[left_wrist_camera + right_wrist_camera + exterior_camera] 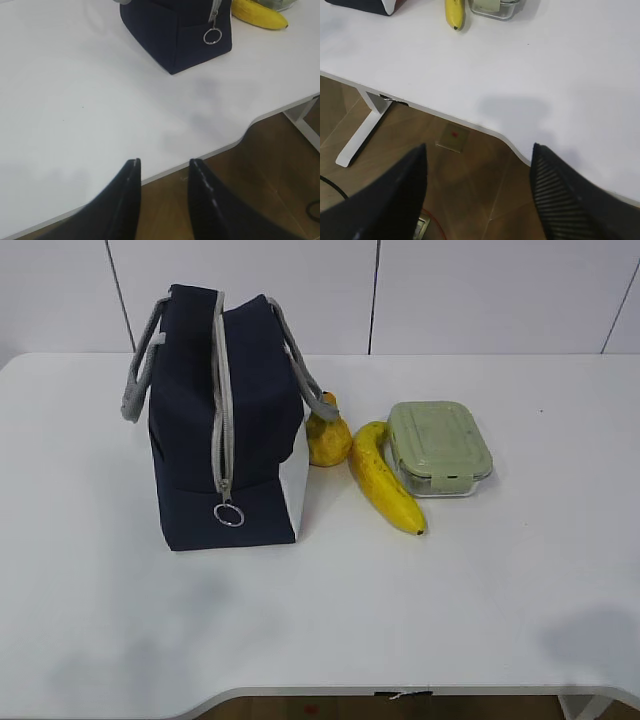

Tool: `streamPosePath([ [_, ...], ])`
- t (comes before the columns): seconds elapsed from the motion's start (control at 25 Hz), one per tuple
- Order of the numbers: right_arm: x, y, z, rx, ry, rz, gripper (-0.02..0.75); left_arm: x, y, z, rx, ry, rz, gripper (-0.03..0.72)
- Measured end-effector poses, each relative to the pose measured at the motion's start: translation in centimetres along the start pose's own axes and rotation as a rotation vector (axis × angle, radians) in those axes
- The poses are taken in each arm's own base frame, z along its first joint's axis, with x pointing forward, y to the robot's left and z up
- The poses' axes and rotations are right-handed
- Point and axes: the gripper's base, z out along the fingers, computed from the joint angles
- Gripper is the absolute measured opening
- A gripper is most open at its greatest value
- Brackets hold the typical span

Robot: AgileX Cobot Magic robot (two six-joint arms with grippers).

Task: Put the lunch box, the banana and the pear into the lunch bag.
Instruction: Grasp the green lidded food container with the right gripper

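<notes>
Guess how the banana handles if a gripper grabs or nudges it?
The banana is curved and lies flat, so it would probably pivot rather than roll. Its smooth, tapered skin may slip. It touches the lunch box, so a push likely shifts both.

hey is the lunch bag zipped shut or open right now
Open. The lunch bag stands upright with its grey zipper undone along the top and down the front, and the ring pull hangs near the bottom.

One lunch bag [225, 420], one pear [328, 437], one banana [383, 478], one lunch box [439, 446].
</notes>
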Motion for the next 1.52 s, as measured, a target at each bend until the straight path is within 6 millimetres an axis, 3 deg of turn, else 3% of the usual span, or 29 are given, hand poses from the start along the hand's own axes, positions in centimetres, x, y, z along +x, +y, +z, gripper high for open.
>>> streamPosePath([
  [1.52,0.00,0.00,0.00,0.000,0.000,0.000,0.515,-0.02,0.00,0.00,0.000,-0.002,0.000,0.245],
])
